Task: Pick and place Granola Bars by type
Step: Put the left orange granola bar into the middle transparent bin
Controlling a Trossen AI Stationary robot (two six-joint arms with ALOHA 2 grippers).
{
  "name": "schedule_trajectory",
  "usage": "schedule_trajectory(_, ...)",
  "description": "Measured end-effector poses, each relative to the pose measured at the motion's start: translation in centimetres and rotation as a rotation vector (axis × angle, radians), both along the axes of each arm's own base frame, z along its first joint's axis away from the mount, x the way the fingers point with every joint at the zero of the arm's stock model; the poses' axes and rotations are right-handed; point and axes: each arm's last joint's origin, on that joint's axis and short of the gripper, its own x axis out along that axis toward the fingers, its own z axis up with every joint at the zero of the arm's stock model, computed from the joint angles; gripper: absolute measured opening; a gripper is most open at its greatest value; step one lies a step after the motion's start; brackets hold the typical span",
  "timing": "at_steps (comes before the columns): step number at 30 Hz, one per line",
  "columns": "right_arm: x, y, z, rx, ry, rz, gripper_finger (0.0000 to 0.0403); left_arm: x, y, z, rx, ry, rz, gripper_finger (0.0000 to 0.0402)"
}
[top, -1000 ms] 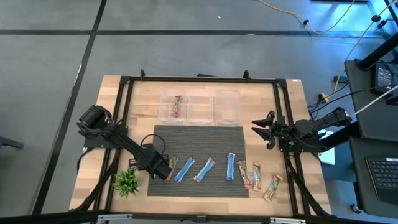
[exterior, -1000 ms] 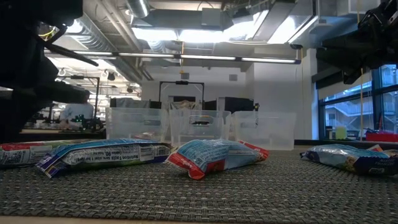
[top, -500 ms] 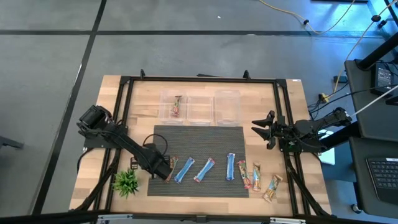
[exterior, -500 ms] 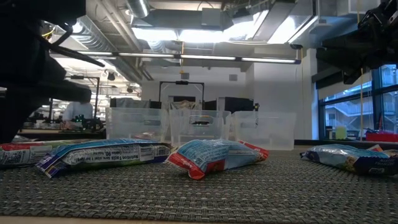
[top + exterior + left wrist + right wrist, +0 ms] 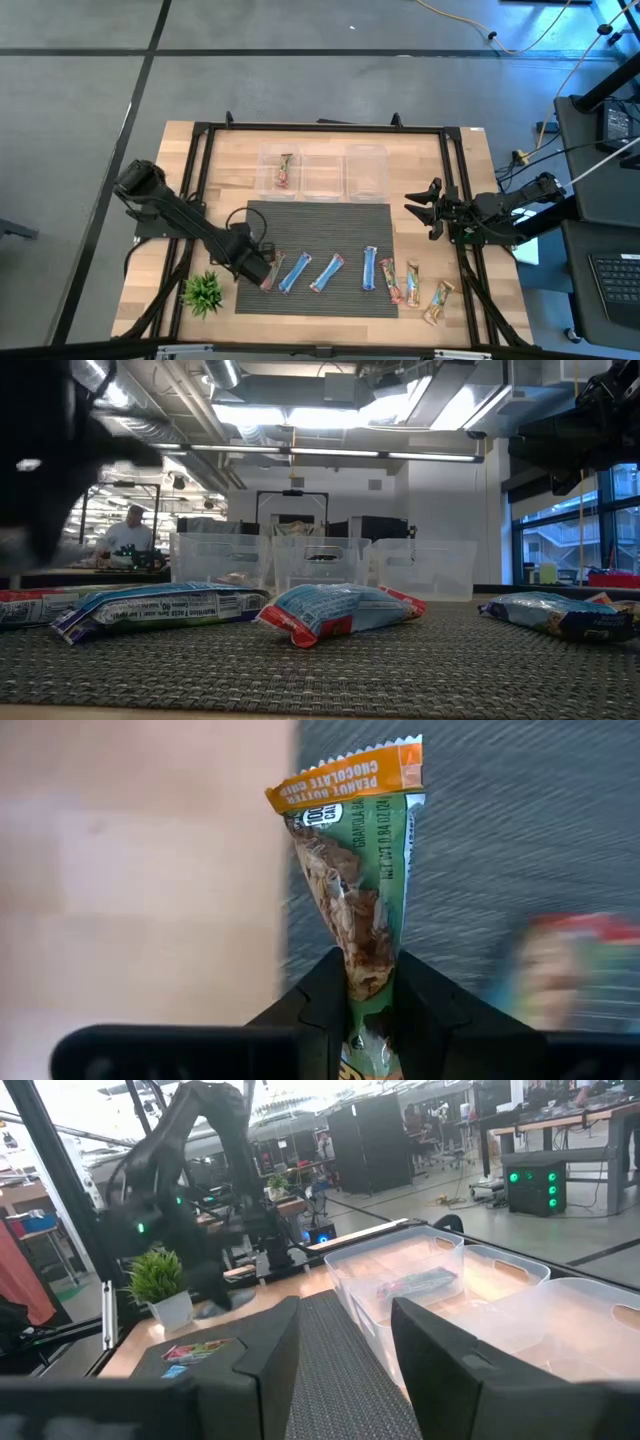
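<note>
Left hand (image 5: 370, 1005) pinched on one end of a light, crinkly, slippery granola bar (image 5: 357, 870); right hand (image 5: 428, 208) partly open, idle.

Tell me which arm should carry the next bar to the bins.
Left, probably. The left hand is already shut on a green-wrapped bar at the mat's near-left corner. The right hand waits open and empty off the mat's right edge.

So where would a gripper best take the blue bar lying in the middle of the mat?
Grip the middle blue bar across its narrow width at mid-length, coming straight down from above. It lies flat and slanted on the mat, clear of the other bars, so the fingers should probably turn to straddle its long sides.
</note>
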Motion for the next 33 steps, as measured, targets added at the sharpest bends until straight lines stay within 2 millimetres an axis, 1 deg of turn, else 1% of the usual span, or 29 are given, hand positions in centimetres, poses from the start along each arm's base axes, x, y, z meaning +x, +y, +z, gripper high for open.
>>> schedule_trajectory(4, 0.0, 0.0, 0.0, -0.028, 0.005, -0.002, 0.0163, 0.1, 1.5, 2.6, 0.172, -0.220, -0.036, 0.0055)
schedule_trajectory(7, 0.0, 0.0, 0.0, -0.045, 0.009, -0.003, 0.0163, 0.9, 3.4, 4.7, 0.295, -0.363, -0.080, 0.0055)
schedule_trajectory(10, 0.0, 0.0, 0.0, -0.043, 0.008, -0.003, 0.0163, 2.3, 5.8, 6.5, 0.378, -0.451, -0.175, 0.0055)
schedule_trajectory(13, 0.0, 0.0, 0.0, -0.037, 0.006, -0.003, 0.0163, 4.4, 8.7, 8.1, 0.464, -0.534, -0.294, 0.0055)
schedule_trajectory(16, 0.0, 0.0, 0.1, 0.050, -0.022, 0.007, 0.0163, 6.5, 11.8, 9.5, 0.548, -0.636, -0.414, 0.0055)
schedule_trajectory(18, 0.0, 0.1, 0.4, 0.093, -0.053, 0.033, 0.0163, 7.6, 13.8, 10.1, 0.599, -0.700, -0.476, 0.0055)
schedule_trajectory(21, 0.0, 0.2, 0.5, 0.102, -0.071, 0.080, 0.0163, 8.8, 16.7, 9.8, 0.662, -0.718, -0.533, 0.0055)
schedule_trajectory(23, 0.0, 0.2, 0.7, 0.134, -0.091, 0.088, 0.0163, 9.3, 18.3, 9.1, 0.675, -0.694, -0.544, 0.0055)
schedule_trajectory(25, 0.0, 0.2, 0.7, 0.160, -0.098, 0.090, 0.0163, 9.7, 19.7, 7.9, 0.667, -0.650, -0.536, 0.0055)
schedule_trajectory(29, 0.0, 0.2, 0.7, 0.230, -0.113, 0.098, 0.0163, 10.3, 21.8, 5.5, 0.627, -0.573, -0.517, 0.0055)
schedule_trajectory(33, 0.0, 0.2, 0.8, 0.252, -0.120, 0.102, 0.0163, 10.9, 23.1, 2.9, 0.569, -0.511, -0.520, 0.0056)
